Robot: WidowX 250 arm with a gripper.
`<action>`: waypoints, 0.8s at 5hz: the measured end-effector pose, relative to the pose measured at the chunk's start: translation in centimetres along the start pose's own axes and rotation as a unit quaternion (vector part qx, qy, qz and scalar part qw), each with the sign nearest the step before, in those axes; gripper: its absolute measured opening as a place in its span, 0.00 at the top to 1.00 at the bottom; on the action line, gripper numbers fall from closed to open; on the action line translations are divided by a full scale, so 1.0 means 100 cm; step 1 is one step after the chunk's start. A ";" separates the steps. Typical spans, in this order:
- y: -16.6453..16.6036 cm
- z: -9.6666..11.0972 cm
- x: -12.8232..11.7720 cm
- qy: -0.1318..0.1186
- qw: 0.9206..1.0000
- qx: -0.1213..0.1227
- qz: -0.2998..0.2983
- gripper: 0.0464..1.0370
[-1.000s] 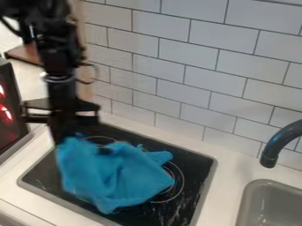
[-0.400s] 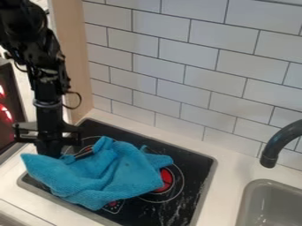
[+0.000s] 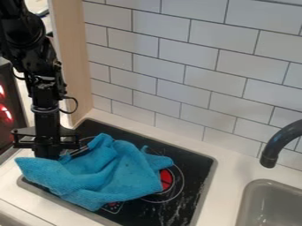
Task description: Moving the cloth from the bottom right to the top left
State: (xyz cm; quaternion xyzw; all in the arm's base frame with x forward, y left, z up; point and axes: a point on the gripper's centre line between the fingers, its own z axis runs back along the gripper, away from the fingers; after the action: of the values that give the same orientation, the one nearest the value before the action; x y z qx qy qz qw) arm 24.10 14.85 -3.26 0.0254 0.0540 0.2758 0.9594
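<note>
The black gripper (image 3: 47, 154) hangs low over the left side of the stove top, shut on the upper left edge of the blue cloth (image 3: 115, 174). Its tips are partly hidden where they meet the fabric. From there the cloth spreads, crumpled, across the left and middle of the black stove top (image 3: 198, 165). One corner sticks out to the left over the white counter, while the right end lies beside a red burner spot.
A grey sink (image 3: 274, 207) with a dark faucet (image 3: 277, 148) stands at the right. White wall tiles (image 3: 177, 57) rise behind the counter. A wooden panel (image 3: 73, 66) is right of the arm, and a dark box with red lights (image 3: 7, 106) is at the left edge.
The gripper has moved down and left, and the cloth's left part has shifted left with it. More of the red burner spot shows at the cloth's right side.
</note>
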 end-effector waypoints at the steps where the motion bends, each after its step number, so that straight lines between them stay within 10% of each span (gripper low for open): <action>1: 0.001 0.000 -0.002 0.003 1.000 0.003 0.008 0.60; 3: 0.003 0.025 -0.006 -0.010 0.999 0.000 0.034 0.04; 4: 0.000 0.038 -0.007 -0.020 0.999 -0.011 0.038 0.03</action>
State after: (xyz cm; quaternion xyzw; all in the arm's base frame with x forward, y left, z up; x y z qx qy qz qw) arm 23.94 14.41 0.62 0.0220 0.0302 0.3120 0.9493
